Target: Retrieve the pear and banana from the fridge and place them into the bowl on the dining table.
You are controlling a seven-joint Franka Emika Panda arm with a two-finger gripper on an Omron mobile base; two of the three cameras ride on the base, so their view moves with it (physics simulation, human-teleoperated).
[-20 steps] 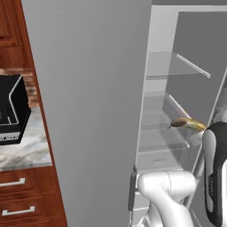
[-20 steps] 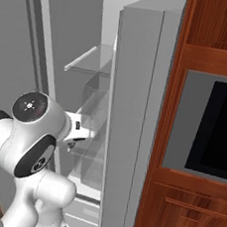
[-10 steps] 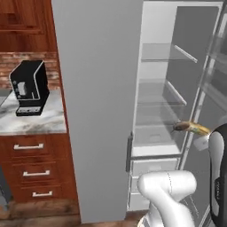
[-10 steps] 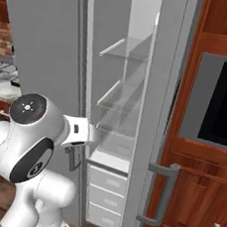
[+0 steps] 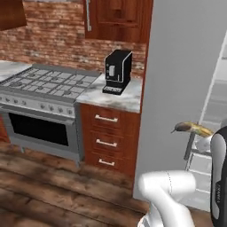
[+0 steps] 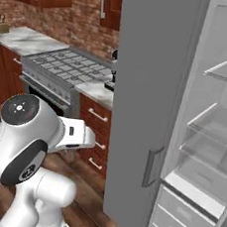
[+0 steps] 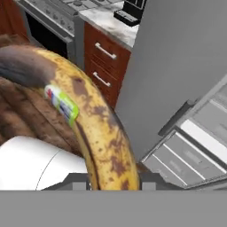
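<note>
The white arm is folded in close over the base, its elbow bent low and the forearm rising at the right edge of the left base view, so the hand sits out in front of the fridge (image 6: 153, 90) rather than inside it. The gripper (image 7: 113, 179) is closed onto the banana (image 7: 88, 119), pinching it near one end; the fingertips themselves are hidden behind the fruit. In the hand view the banana runs up and to the left from the jaws, yellow with brown speckles, a dark tip and a small sticker. In the left base view it sticks out level to the left of the wrist, before the grey fridge door. The fridge stands open, its glass shelves (image 6: 225, 73) bare.
</note>
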